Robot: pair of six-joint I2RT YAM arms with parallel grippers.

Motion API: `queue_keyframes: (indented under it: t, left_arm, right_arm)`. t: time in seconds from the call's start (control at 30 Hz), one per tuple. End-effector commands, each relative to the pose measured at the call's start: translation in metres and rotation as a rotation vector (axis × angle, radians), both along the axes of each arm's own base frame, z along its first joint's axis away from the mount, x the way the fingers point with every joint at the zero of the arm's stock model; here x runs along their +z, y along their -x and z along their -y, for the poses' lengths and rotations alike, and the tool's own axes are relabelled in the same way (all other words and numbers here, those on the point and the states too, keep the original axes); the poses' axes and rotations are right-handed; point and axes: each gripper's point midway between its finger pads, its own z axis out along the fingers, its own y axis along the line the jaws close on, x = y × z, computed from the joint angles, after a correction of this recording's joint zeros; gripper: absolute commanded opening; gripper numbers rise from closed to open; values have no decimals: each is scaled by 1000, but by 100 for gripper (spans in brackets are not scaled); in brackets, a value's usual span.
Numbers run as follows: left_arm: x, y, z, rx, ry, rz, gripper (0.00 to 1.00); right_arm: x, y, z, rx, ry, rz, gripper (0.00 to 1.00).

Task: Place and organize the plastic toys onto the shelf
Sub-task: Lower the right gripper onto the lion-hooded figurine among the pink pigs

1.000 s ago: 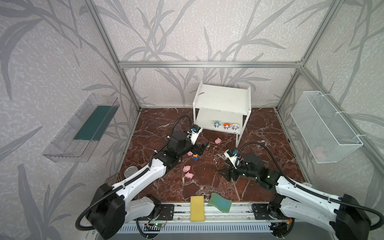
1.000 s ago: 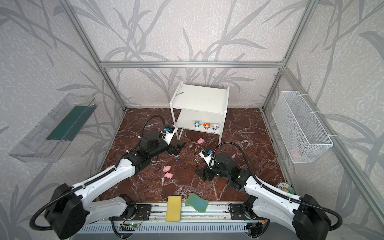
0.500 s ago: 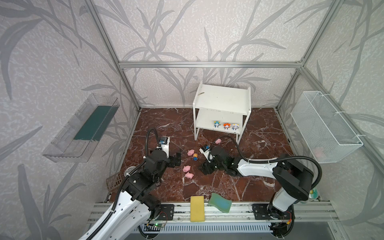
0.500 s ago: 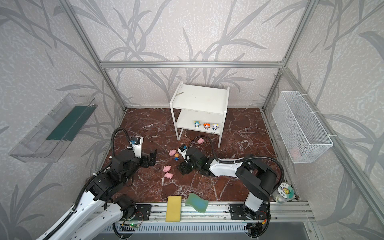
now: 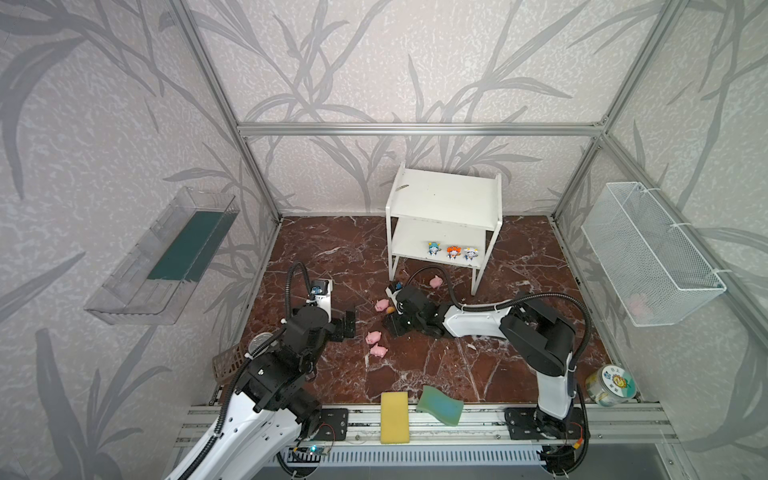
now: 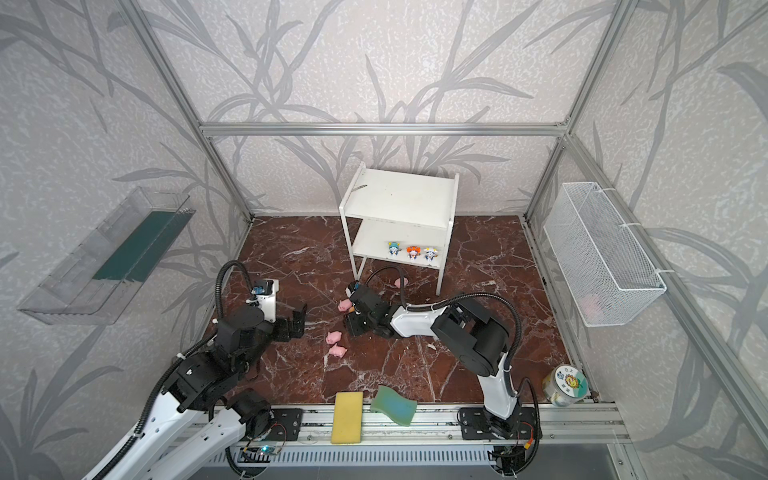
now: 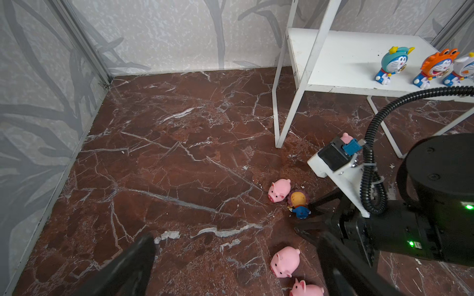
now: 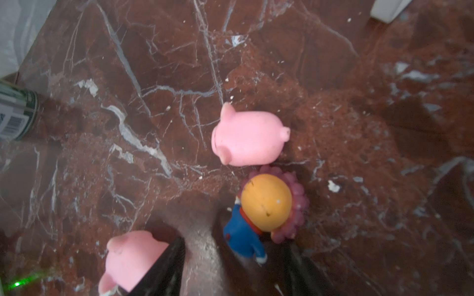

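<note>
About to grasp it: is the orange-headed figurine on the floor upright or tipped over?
Tipped over: the figurine lies flat, blue body stretched sideways from its head.

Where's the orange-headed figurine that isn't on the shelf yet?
In a top view, the orange-headed figurine lies on the floor near the middle, in front of the shelf, beside a pink pig, with the right tool open around it.
</note>
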Motion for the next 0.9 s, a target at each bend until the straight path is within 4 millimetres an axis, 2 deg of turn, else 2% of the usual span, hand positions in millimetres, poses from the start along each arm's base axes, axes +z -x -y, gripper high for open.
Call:
queue_keyframes:
  t: [0.0,0.27,0.43,0.53,0.67,0.77,0.87]
  left_arm:
    - [11,5,-10,38,1,17,99]
    - [12,0,-4,17,-5,29,99]
    - [8,-3,1,2,-7,3,99]
    - [7,-5,5,-10,5,3,99]
    - [3,-9,14,-34,24,-13,99]
    - [-1,-14,29,-93,36,-29,99]
    - [-3,-20,40,-120,63,-37,99]
  right_arm:
    - [-20,-4,8,-58,83,-31,56]
    - [-31,-6,25,-98,168,-18,32]
    - [-18,1,46,-102,177,27,21]
    - [-10,13,79,-126,227,62,21]
    - [-5,33,138,-190,339,90,21]
    - [-6,45,181,-251,441,107,21]
    - [-5,52,211,-287,539,130,22]
